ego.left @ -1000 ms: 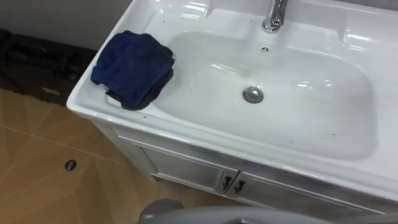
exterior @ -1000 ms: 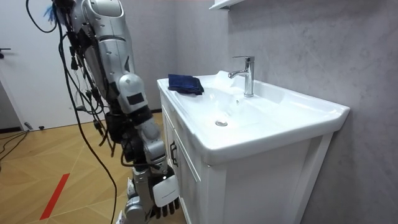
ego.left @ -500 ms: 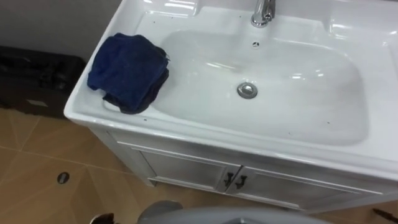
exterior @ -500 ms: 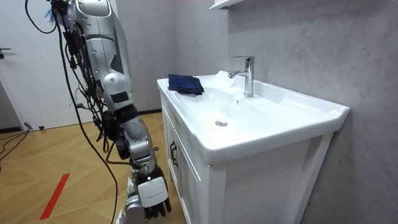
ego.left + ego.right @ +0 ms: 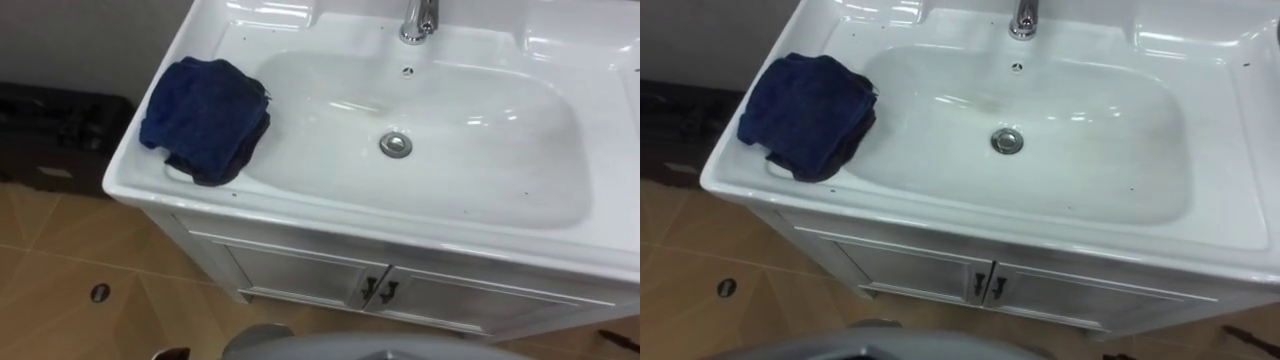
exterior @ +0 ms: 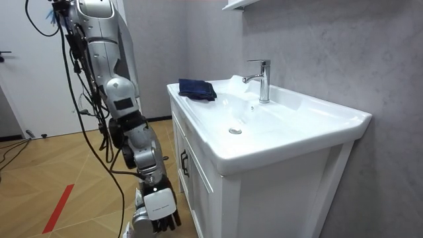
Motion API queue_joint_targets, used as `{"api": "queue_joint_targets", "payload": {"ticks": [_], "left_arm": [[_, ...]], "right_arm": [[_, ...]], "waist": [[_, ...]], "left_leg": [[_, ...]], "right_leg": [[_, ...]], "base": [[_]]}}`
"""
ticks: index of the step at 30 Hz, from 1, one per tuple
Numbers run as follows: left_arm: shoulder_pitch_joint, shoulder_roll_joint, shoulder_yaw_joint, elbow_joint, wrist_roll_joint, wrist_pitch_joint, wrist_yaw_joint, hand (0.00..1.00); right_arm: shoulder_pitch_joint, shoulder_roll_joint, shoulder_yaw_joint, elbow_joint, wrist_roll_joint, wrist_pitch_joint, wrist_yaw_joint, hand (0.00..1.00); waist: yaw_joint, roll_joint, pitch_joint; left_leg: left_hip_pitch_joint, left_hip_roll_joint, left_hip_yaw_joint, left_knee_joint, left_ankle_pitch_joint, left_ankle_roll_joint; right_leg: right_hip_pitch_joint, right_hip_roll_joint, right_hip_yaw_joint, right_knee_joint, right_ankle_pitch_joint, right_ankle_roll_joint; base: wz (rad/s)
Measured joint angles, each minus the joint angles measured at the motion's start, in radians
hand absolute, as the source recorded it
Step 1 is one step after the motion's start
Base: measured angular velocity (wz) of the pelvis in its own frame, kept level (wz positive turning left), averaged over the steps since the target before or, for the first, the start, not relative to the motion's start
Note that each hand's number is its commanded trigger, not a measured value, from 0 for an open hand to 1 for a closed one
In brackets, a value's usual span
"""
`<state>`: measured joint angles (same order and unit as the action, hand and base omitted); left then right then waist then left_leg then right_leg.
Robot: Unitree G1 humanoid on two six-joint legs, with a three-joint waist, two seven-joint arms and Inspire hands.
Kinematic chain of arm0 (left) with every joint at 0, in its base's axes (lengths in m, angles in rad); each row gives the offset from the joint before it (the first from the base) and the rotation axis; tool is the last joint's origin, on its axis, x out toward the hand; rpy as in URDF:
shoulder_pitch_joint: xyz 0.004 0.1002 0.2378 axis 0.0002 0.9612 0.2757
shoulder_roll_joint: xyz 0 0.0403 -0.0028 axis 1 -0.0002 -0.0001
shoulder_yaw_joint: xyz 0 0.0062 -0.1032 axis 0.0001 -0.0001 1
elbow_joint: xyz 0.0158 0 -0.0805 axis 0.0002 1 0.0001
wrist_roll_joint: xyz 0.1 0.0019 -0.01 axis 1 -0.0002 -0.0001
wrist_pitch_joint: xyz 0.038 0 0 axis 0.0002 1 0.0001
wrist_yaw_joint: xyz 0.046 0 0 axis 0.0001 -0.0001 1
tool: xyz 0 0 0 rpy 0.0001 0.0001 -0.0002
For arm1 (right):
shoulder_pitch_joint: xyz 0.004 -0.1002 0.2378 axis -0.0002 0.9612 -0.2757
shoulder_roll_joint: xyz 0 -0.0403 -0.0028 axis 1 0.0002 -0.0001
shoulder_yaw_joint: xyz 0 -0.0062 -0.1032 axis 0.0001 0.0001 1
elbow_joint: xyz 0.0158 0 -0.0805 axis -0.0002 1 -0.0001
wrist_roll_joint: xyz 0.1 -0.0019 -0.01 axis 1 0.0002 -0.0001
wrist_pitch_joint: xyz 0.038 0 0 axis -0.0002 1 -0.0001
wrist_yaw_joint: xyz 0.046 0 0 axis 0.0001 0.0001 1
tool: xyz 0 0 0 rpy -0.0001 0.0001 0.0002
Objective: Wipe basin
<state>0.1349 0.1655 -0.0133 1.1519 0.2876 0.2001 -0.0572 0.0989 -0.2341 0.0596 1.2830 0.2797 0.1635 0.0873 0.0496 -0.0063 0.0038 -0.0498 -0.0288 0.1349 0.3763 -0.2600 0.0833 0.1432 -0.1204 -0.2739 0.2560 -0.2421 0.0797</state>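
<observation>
Robot stands on the wood-pattern floor (image 6: pixel 39 172) at the room view's left, upright, close to the front of a white vanity. A red stripe (image 6: pixel 59 208) is marked on the floor behind it.

Right arm, the one nearer me, hangs straight down. Right hand (image 6: pixel 158 215) is low beside the cabinet (image 6: pixel 198 192) front, near the floor, fingers loose and pointing down, nothing in them.

Left hand (image 5: pixel 170 353): a dark sliver of it at the bottom edge of the left eye view, low over the floor. Cannot tell how it is held.

Seen from the robot's head, left to right:
- Black case (image 5: pixel 55 140) on the floor left of the vanity, back by the wall.
- Small round fitting (image 5: pixel 99 293) set into the floor in front of the vanity's left corner.
- Cloth (image 5: pixel 205 120): dark blue, bunched in loose folds, lying on the left ledge of the basin (image 5: pixel 420 235). Its right edge reaches the start of the bowl's slope. Well apart from both hands.
- Basin: white, with a wide rounded-corner bowl and a few dark specks on its surface.
- Pair of dark handles (image 5: pixel 378 291) side by side where the two cabinet doors meet, below the basin's front rim.
- Chrome drain (image 5: pixel 396 145) at the middle of the bowl.
- Small overflow hole (image 5: pixel 407 71) on the back slope, between drain and tap.
- Chrome tap (image 6: pixel 262 79) upright on the back rim, spout reaching out over the bowl.

Grey wall (image 6: pixel 330 46) runs behind the basin at the room view's right.
</observation>
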Motion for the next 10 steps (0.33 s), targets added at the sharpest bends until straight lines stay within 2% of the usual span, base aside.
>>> {"api": "queue_joint_targets", "payload": {"ticks": [10], "left_arm": [[0.01, 0.001, -0.032, 0.0, 0.025, 0.004, -0.036, 0.0]], "right_arm": [[0.0, 0.001, 0.018, -0.001, 0.039, -0.001, -0.011, 0.0]], "waist": [[-0.017, 0.002, 0.0012]], "left_leg": [[0.008, 0.0, 0.0, -0.004, 0.0, 0.0]], "right_leg": [[0.007, 0.0, -0.002, -0.002, 0.001, 0.0]], "base": [[0.0]]}}
